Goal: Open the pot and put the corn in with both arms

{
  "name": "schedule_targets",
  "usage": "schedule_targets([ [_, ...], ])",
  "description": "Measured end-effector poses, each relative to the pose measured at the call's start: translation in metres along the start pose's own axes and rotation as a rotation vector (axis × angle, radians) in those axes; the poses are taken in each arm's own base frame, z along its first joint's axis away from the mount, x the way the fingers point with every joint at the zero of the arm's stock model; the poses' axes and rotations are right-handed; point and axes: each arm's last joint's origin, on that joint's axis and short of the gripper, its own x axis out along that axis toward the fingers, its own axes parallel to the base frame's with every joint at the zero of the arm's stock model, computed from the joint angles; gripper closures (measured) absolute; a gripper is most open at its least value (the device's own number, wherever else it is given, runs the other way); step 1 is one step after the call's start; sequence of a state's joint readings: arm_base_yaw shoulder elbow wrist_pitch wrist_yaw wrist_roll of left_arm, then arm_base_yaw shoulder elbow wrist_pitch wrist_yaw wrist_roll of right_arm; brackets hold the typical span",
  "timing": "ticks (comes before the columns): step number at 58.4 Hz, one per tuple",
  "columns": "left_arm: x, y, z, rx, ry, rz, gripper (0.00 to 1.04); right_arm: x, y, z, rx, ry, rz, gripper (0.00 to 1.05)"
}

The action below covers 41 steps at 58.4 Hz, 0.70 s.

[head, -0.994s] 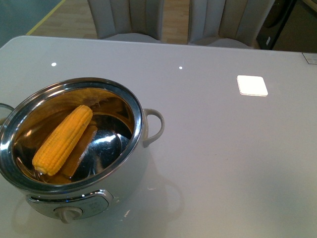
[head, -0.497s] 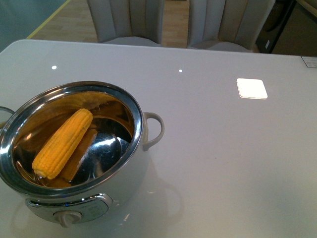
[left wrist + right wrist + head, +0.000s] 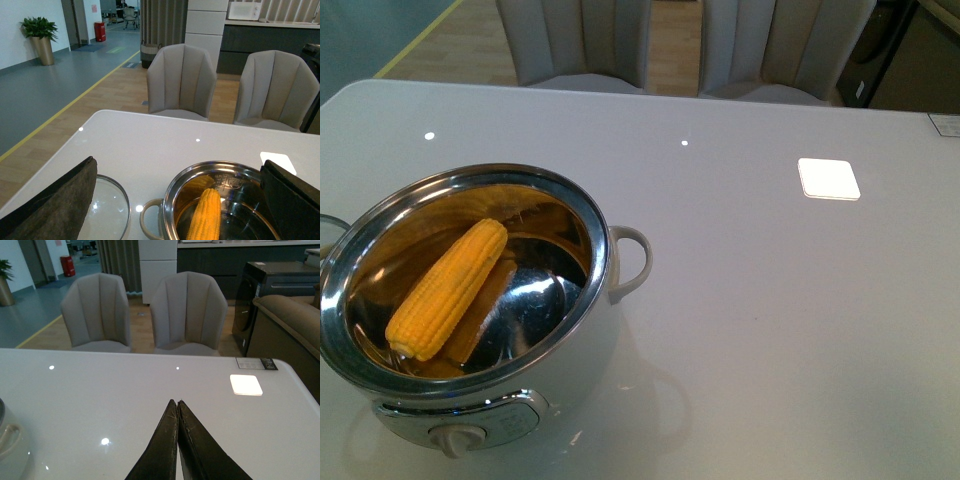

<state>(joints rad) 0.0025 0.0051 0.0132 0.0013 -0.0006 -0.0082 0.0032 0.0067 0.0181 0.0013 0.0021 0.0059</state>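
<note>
The pot (image 3: 592,300) stands open at the near left of the white table, its knob panel facing me. The corn (image 3: 448,286) lies slanted inside it on the steel bottom. No arm shows in the front view. In the left wrist view my left gripper (image 3: 178,162) is open and empty, its fingers (image 3: 65,200) spread wide, above and on the near side of the pot (image 3: 172,192) with the corn (image 3: 205,215) in it. The glass lid (image 3: 107,210) lies flat on the table beside the pot. My right gripper (image 3: 177,402) is shut and empty over bare table, to the right of the pot's handle (image 3: 7,437).
Two grey chairs (image 3: 585,40) stand behind the table's far edge. A bright square light patch (image 3: 828,178) lies on the table at the far right. A small label (image 3: 256,363) sits near the far right corner.
The whole front view has stayed the same since a second ago. The corn and the pot keep their places relative to each other.
</note>
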Motion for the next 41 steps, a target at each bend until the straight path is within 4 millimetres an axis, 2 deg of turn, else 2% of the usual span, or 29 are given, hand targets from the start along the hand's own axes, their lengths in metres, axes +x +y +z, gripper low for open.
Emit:
schedule_targets([
  [4,0.0000,0.0000,0.0000,0.000,0.000,0.000,0.07,0.0000,0.0000,0.0000,-0.001,0.000,0.000,1.02],
  [19,0.0000,0.0000,0.0000,0.000,0.000,0.000,0.07,0.0000,0.0000,0.0000,-0.001,0.000,0.000,0.58],
  [26,0.0000,0.0000,0.0000,0.000,0.000,0.000,0.07,0.0000,0.0000,0.0000,-0.001,0.000,0.000,0.32],
  [34,0.0000,0.0000,0.0000,0.000,0.000,0.000,0.07,0.0000,0.0000,0.0000,-0.001,0.000,0.000,0.09],
  [41,0.0000,0.0000,0.0000,0.000,0.000,0.000,0.07,0.0000,0.0000,0.0000,-0.001,0.000,0.000,0.09],
])
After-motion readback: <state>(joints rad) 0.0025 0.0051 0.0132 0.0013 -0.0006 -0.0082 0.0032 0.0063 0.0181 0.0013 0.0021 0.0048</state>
